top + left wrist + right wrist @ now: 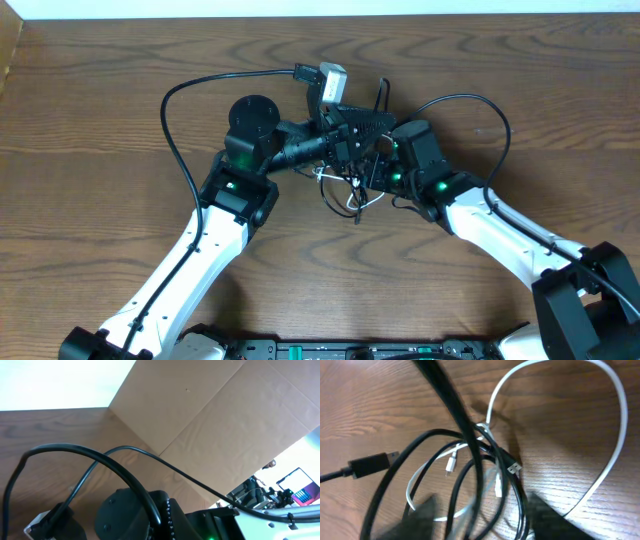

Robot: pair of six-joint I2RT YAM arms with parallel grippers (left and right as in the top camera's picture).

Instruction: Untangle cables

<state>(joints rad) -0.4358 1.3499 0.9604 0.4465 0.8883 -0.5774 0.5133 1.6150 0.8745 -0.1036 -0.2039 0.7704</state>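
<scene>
Hanging coiled together above the worktop [100, 80], the cables [485, 460] sit inside the spread right end effector [482, 520]. The left end effector [360, 135], pressed together, hovers close by, its grip hidden. Closing now would likely pinch black and white strands together, tightening the tangle.

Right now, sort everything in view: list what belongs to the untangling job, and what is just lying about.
Job: black cable, white cable, looped through each other.
Just there: wooden table, cardboard sheet, thick black arm wire.
</scene>
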